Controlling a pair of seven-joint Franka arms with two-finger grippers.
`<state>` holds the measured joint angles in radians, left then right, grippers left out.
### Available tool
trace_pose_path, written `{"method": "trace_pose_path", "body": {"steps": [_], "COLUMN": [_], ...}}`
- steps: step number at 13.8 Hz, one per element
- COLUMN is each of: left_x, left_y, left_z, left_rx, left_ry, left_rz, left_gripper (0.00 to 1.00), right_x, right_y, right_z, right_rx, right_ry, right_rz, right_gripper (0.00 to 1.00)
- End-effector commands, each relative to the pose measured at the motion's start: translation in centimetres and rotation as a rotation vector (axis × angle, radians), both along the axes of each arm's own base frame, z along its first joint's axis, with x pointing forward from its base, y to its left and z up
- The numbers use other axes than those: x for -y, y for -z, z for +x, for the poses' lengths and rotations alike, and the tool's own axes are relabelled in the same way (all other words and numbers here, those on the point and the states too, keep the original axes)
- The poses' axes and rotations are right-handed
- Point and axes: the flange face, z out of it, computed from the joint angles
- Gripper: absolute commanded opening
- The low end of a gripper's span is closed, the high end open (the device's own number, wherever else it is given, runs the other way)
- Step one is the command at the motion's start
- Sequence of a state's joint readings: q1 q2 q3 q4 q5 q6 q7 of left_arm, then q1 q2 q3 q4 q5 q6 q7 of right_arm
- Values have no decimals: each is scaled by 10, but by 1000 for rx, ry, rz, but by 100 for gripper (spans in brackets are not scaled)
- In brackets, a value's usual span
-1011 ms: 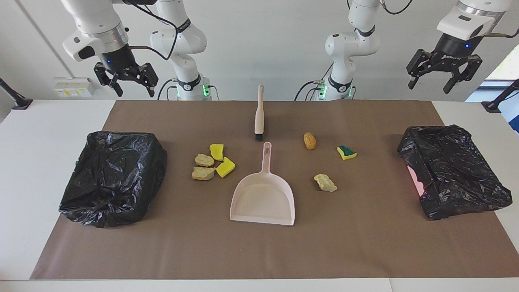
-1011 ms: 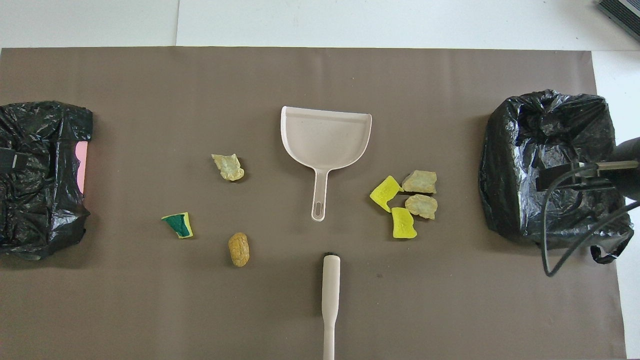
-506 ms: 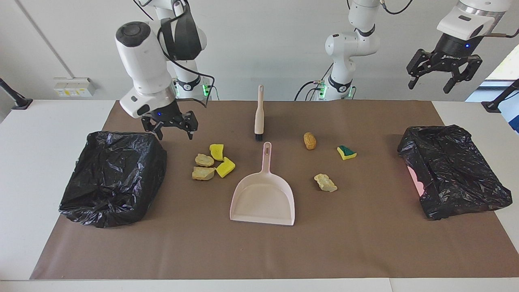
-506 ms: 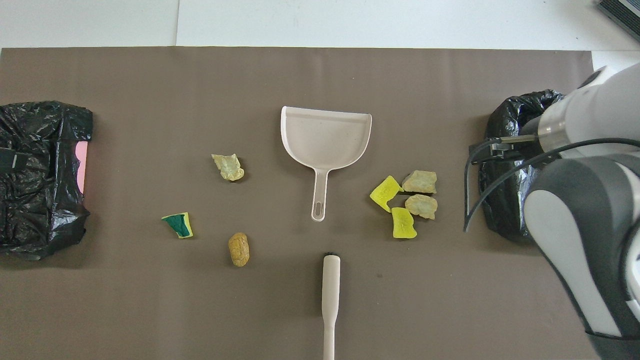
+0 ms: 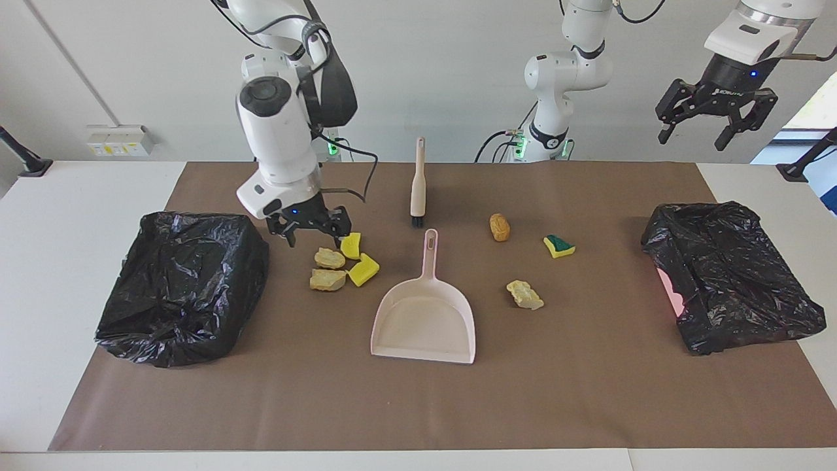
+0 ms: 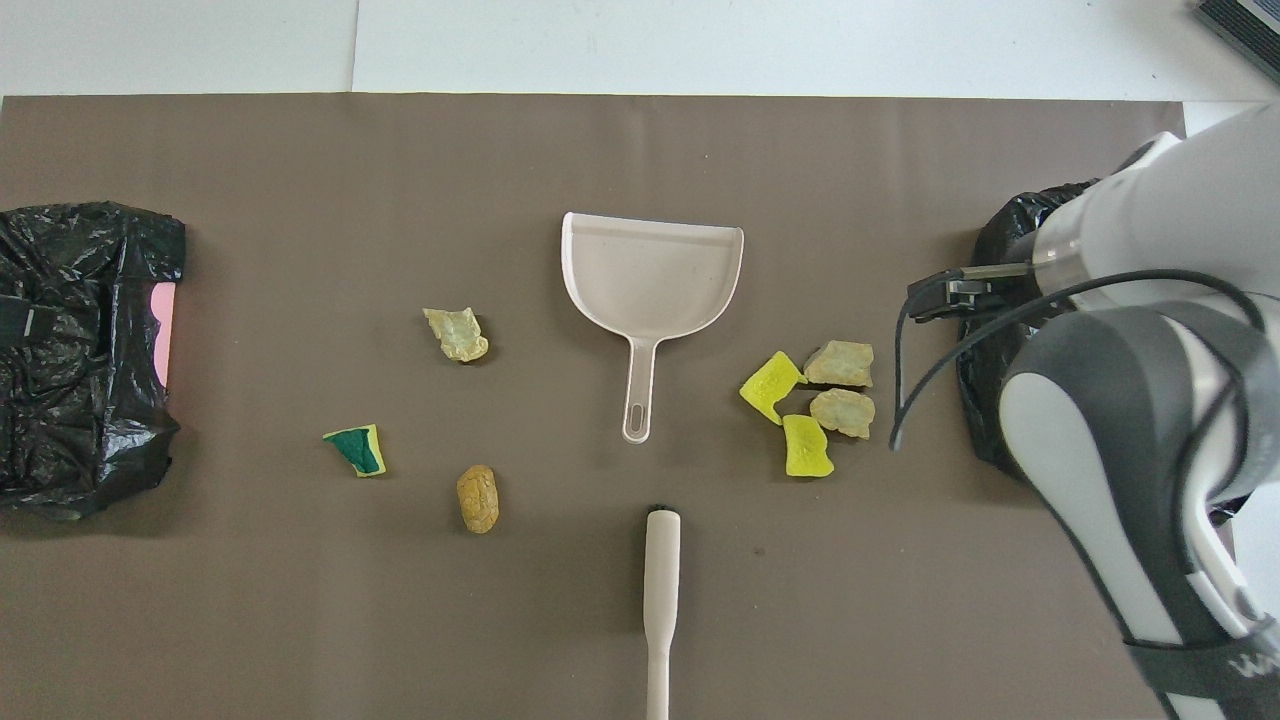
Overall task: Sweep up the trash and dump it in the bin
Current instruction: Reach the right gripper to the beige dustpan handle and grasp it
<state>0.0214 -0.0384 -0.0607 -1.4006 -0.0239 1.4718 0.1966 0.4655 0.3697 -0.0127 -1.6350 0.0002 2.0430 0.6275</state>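
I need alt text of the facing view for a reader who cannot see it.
The right claw, open, hangs low over four trash scraps beside a black bag; the left claw waits high, open. On brown paper lie a pink dustpan, a brush, three more scraps and a second black bag.

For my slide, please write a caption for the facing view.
Open right gripper hangs over the trash beside the pink dustpan; open left gripper waits raised.

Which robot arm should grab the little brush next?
Probably the right one. The right gripper is open and low beside the four clumped scraps, near the brush. The left gripper waits high above the table's end.
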Motion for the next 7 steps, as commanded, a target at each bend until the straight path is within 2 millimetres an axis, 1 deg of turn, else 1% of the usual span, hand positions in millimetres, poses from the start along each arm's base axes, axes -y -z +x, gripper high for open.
{"method": "trace_pose_path", "body": {"steps": [1,3,4,5,6,7], "left_x": [0,1,4,8,11,15], "left_y": [-2,3,5,7,14,22], "left_z": [-7,-10,-13,-19,-25,-33], "left_rx": [-6,-22,-27,-32,-47,-62], "left_ry": [-5,-7,-13,-16,-9,0], "left_rz": [12,10,10,10,11,15], "left_gripper": [100,100,100,100,100,100], "right_x": [-50,-57,-66,-75,-81,-78], "right_y": [28,30,32,36,41,50], "right_z": [-2,-3,-9,-14,-19,-24], "right_rx": [22,38,31,22,11,-9], "right_ry": [31,20,13,3,-14,-21], "right_rz": [41,54,69,75,71,58], "right_gripper": [100,100,100,100,100,100]}}
